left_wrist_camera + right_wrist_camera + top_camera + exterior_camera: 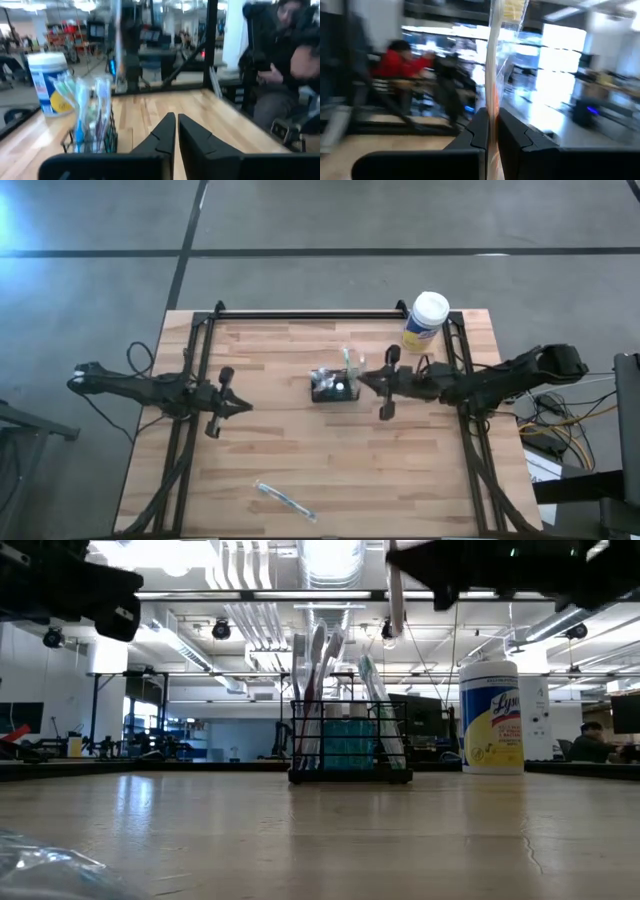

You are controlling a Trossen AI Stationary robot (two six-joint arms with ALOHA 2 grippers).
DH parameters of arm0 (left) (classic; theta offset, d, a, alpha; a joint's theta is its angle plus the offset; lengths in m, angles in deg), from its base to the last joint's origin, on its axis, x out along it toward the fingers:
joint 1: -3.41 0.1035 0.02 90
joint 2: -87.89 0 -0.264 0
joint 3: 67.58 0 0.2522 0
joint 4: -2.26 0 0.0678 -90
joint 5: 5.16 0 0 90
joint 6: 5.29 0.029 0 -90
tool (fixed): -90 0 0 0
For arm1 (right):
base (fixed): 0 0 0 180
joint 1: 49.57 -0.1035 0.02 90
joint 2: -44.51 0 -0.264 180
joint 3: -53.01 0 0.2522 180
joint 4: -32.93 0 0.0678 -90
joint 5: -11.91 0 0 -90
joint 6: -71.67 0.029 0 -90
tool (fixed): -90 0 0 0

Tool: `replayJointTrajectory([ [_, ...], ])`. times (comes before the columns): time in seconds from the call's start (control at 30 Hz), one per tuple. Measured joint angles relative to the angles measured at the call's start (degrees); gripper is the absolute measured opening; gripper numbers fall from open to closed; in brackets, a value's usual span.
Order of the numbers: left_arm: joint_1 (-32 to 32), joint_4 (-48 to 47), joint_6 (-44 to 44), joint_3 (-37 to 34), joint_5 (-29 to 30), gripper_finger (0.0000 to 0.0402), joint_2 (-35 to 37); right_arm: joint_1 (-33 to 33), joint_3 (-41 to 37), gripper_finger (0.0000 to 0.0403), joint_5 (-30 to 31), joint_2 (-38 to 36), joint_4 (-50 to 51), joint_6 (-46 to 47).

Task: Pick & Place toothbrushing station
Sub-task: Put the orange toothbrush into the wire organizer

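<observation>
While the toothbrushing station (334,386) sits mid-desk, brushes upright inside, the right tool (366,381) hovers just beside it, clamped on a wrapped toothbrush (493,75); keep it vertical and centre it over a compartment before lowering. The left tool (245,407) waits closed and empty, well apart.

Both dark arms reach inward over the bench (300,460) from opposite sides. The left tool (240,408) hangs above the bench's left half, well apart from the caddy (333,386), its fingers (162,135) pressed nearly together on nothing. The right tool (366,380) is poised just beside the caddy's right end, raised above it, jaws clamped on a packaged toothbrush (494,75) standing upright.
</observation>
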Motion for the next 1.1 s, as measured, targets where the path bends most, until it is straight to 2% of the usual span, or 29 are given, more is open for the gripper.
replayJointTrajectory([
  [0.1,0.0,0.84,-0.19,-0.32,0.13,0.0029,0.27,0.72,-2.76,0.0013,4.94,2.28,-4.14,0.92],
  [0.2,0.01,0.47,-0.4,-0.52,0.11,0.0027,0.21,1.05,-3.91,0.0013,7.42,5.66,-10.19,1.2],
  [0.4,0.0,0.5,-1.34,-0.52,0.06,0.0023,0.24,2.04,-5.91,0.0013,8.49,13.81,-20.84,3.05],
  [0.77,0.01,0.46,-2.25,-0.63,0.01,0.0021,0.2,2.12,-3.16,0.0013,14.8,26.9,-25.49,3.97],
  [1.1,0.01,0.27,-2.58,-0.63,-0.16,0.0025,0.2,1.3,-3.52,0.0013,17.15,28.7,-26.42,3.87],
])
